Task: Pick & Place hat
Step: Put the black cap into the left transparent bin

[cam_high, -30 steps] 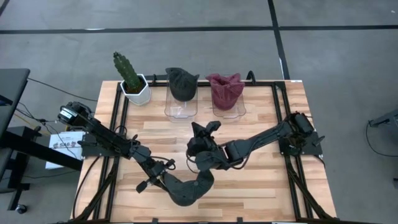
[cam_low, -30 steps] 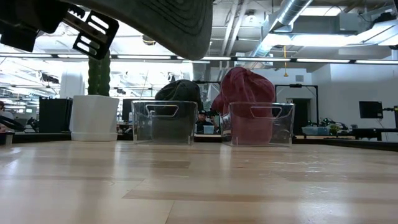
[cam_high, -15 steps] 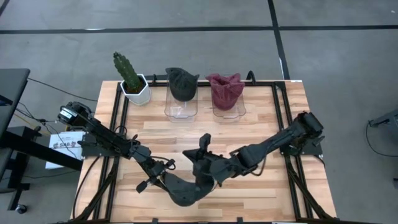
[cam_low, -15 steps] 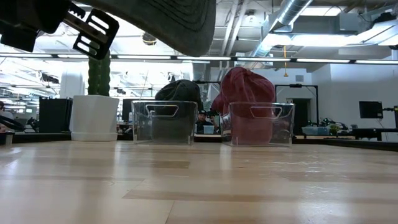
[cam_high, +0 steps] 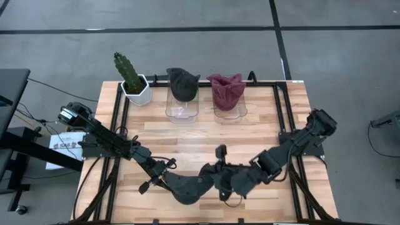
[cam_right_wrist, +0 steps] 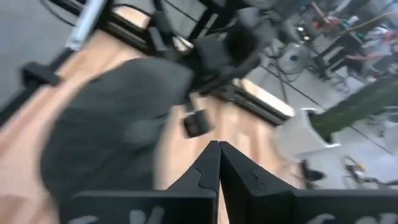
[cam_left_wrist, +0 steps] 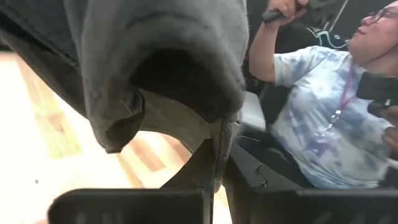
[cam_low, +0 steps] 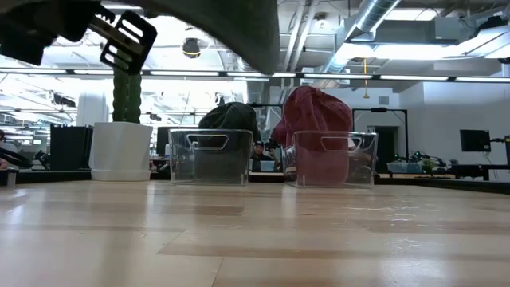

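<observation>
Lower centre of the high view: left gripper [cam_high: 167,179] clenched on a limp, dark grey fabric hat [cam_high: 187,187] above the pale wood-plank table [cam_high: 262,125], right gripper [cam_high: 220,180] empty, fingers pressed together, touching it.

Mid table [cam_high: 187,134] bare; cactus [cam_high: 128,71], two bins [cam_high: 182,106] block far edge.

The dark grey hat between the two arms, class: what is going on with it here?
The left gripper is shut on the dark grey fabric hat, holding it above the front of the wooden table. The right gripper is shut and sits right beside the hat. Another dark hat and a maroon hat each sit in a clear plastic bin at the back.
</observation>
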Available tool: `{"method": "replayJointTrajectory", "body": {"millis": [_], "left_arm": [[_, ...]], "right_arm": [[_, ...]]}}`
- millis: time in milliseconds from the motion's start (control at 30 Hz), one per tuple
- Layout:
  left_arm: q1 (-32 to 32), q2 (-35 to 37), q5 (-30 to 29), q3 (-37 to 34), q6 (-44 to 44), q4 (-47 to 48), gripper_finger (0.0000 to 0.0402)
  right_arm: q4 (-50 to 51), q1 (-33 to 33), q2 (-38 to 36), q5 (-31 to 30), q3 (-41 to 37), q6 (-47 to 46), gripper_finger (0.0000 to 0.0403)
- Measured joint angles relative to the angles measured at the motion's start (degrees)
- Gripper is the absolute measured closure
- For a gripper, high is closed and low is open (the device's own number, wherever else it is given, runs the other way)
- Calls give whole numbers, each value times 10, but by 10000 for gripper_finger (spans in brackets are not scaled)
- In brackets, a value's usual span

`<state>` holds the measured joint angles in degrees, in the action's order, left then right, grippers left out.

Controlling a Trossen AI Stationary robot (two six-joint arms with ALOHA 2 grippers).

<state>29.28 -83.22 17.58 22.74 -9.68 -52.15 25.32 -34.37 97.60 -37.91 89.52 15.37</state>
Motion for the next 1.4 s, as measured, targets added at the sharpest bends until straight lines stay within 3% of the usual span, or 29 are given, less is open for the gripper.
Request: {"method": "replayJointTrajectory", "body": {"millis": [167, 533, 733, 933, 1133, 1400], "left_arm": [[22, 0, -26, 0, 22, -13, 387], [113, 0, -143, 0, 59, -19, 387], [145, 0, -165, 0, 92, -28, 387], [147, -7, -165, 0, 95, -30, 387], [147, -50, -165, 0, 85, -54, 387], [144, -108, -165, 1, 78, -79, 387]], "right_arm": [[-98, -32, -3, -9, -102, -8, 403], [-483, -87, -7, -10, -281, 29, 403], [-490, -98, -7, 2, -284, -94, 403], [-525, -82, 31, 93, -284, -187, 403], [-587, -66, 77, 97, -284, -196, 403], [-597, -72, 78, 96, -284, -199, 403]]}}
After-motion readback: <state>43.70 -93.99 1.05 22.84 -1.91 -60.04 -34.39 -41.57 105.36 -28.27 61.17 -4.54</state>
